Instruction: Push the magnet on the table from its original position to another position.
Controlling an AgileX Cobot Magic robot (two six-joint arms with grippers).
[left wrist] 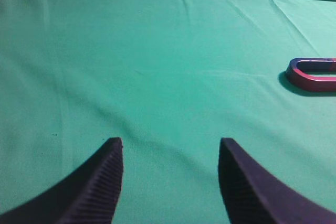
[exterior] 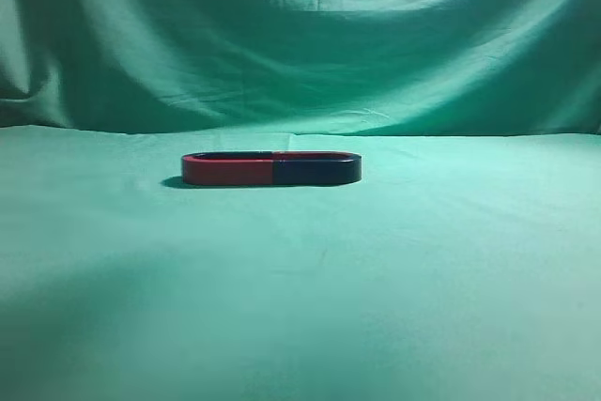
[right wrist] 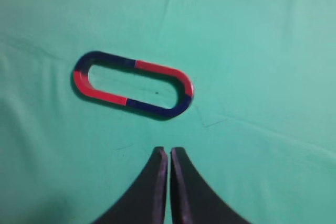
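Table [exterior: 451,307]: wide flat surface under plain green cloth, lightly creased. A draped green backdrop [exterior: 310,35] hangs behind its far edge.

Magnet [exterior: 316,171]: flat U-shaped piece, dark navy side facing the exterior camera, lying flat on the cloth toward the far edge, roughly midway between the left and right edges. Its open ends meet those of a second magnet [exterior: 228,170], the same shape but with a red side showing. The two touch end to end and form one closed oval loop with bare cloth visible inside it. From above, in the right wrist view, each half of the loop shows one red and one navy arm, so the colours alternate around the ring [right wrist: 157,85].

Left gripper [left wrist: 170,153]: dark ribbed fingers [left wrist: 107,182] spread well apart, nothing between them, hanging over bare cloth. The red curved end of the loop [left wrist: 310,77] lies well off to its right, near the right margin of that view; no contact.

Right gripper [right wrist: 168,153]: fingers pressed together with only a thin slit between them, holding nothing. The tips sit near the loop's near side, on the cloth side of it, with a strip of cloth between tips and loop; no contact.
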